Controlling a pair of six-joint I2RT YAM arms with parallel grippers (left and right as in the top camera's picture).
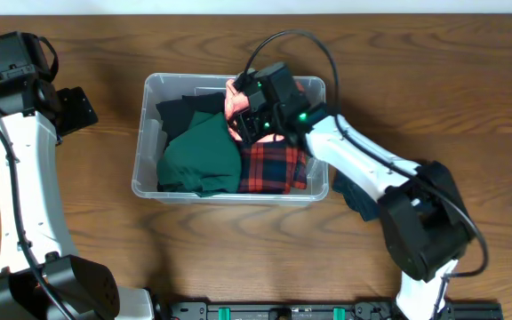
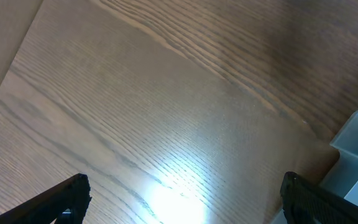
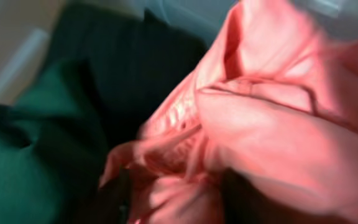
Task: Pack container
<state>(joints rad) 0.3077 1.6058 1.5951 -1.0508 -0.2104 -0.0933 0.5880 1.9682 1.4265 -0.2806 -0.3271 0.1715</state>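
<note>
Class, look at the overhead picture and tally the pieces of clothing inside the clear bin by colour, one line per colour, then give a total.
green garment: 1
red plaid garment: 1
pink garment: 1
black garment: 1, as far as the folds show
Total: 4 pieces visible inside the container

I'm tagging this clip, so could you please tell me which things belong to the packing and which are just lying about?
Job: bin; pink cloth, green cloth, plaid cloth and black cloth inside it; right gripper; dark cloth beside the bin, likely still to pack.
Lying about: left gripper, open over the bare table.
</note>
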